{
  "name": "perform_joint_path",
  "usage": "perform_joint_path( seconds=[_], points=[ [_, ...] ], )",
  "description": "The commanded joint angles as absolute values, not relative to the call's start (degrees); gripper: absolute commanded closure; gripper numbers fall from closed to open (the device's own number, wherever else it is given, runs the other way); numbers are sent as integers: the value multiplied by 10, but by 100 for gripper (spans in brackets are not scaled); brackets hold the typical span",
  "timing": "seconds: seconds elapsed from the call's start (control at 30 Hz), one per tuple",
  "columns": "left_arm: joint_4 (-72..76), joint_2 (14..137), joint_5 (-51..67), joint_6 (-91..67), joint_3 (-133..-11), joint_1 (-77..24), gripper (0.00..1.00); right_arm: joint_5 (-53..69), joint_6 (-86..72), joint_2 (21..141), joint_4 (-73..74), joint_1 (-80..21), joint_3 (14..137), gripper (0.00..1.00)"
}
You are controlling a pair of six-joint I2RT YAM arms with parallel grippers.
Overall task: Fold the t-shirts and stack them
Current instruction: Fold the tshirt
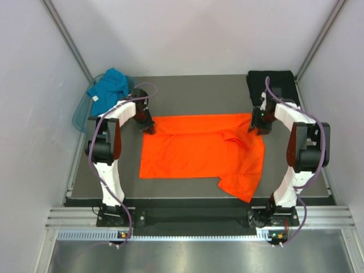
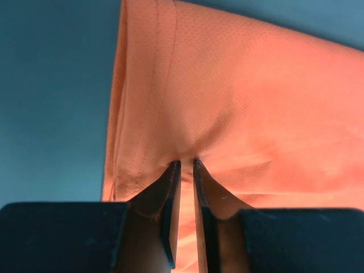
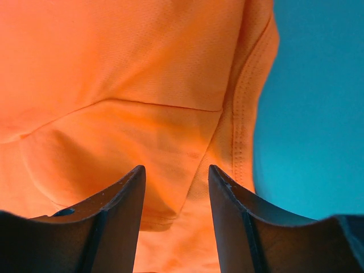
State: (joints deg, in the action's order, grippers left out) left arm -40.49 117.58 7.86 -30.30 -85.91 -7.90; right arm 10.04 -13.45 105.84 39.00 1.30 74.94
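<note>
A bright orange t-shirt (image 1: pixel 199 151) lies spread across the middle of the dark table, with its front right part rumpled and folded over. My left gripper (image 1: pixel 149 128) is at the shirt's far left corner. In the left wrist view its jaws (image 2: pixel 186 163) stand a narrow slit apart and pinch a pucker of orange cloth (image 2: pixel 244 96) near the hemmed edge. My right gripper (image 1: pixel 257 126) is at the far right corner. There the jaws (image 3: pixel 176 169) stand apart, with orange cloth (image 3: pixel 125 68) and its stitched hem lying between them.
A black t-shirt (image 1: pixel 272 82) lies folded at the far right corner of the table. A teal t-shirt (image 1: pixel 111 85) rests in a translucent basket (image 1: pixel 79 116) at the far left. White walls close in on both sides.
</note>
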Motion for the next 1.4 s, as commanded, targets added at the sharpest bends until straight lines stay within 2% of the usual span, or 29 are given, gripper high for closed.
perform_joint_path(
  seconds=[0.0, 0.2, 0.37, 0.5, 0.87, 1.0, 1.13, 1.3, 1.37],
  points=[
    [-408, 1123, 45, -297, -839, -80, 77, 74, -118, 1018, 407, 8, 748, 52],
    [-420, 1059, 49, -301, -815, -95, 72, 90, -132, 989, 417, -44, 740, 50],
    [-400, 1049, 103, -309, -796, -107, 76, 170, -162, 977, 380, -24, 687, 50],
    [-398, 1049, 120, -298, -810, -150, 78, 205, -147, 931, 349, -51, 664, 49],
    [-379, 1060, 142, -308, -801, -179, 78, 131, -130, 919, 300, -217, 656, 42],
    [-382, 1058, 141, -303, -800, -179, 78, 50, -142, 996, 301, -250, 713, 52],
    [-388, 1050, 133, -300, -801, -179, 78, -28, -88, 1047, 317, -291, 776, 55],
    [-396, 1043, 121, -291, -796, -179, 78, -116, -47, 1105, 369, -305, 850, 68],
    [-396, 1044, 123, -292, -794, -179, 78, -128, -42, 1112, 380, -307, 859, 70]
  ],
)
